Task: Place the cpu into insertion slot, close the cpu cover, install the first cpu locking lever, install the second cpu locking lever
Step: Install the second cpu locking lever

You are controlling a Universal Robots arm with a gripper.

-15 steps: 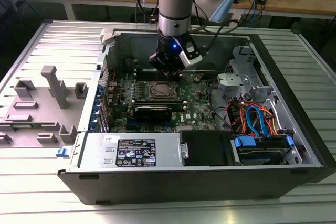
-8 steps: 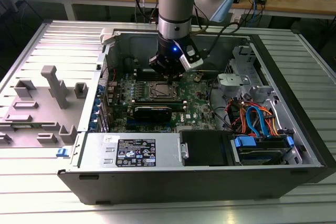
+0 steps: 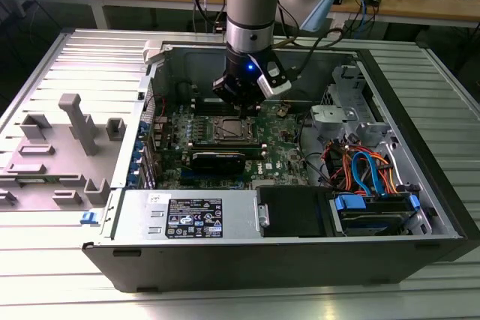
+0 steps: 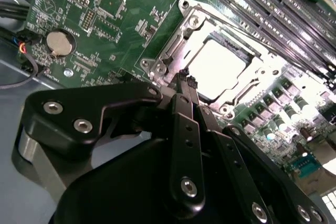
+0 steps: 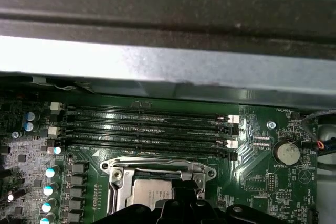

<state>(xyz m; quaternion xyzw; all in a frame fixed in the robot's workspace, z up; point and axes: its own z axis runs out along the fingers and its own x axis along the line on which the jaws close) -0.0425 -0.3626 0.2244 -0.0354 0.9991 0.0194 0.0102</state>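
The cpu (image 4: pixel 218 69) already sat in the insertion slot (image 4: pixel 239 43) on the motherboard (image 4: pixel 100 19), and the cpu cover (image 4: pixel 181 51) appeared to lie closed around it. Whether either locking lever was latched could not be told. The claw (image 4: pixel 185 81) hung just above the cover's edge, fingertips pinched together, holding nothing.

One cpu (image 4: pixel 218 69) under one cpu cover (image 4: pixel 173 59), one gripper (image 4: pixel 186 85). Four long black memory slots (image 5: pixel 147 129), one coin battery (image 5: pixel 287 153). One green motherboard (image 3: pixel 281 148), one open computer case (image 3: pixel 225 260)
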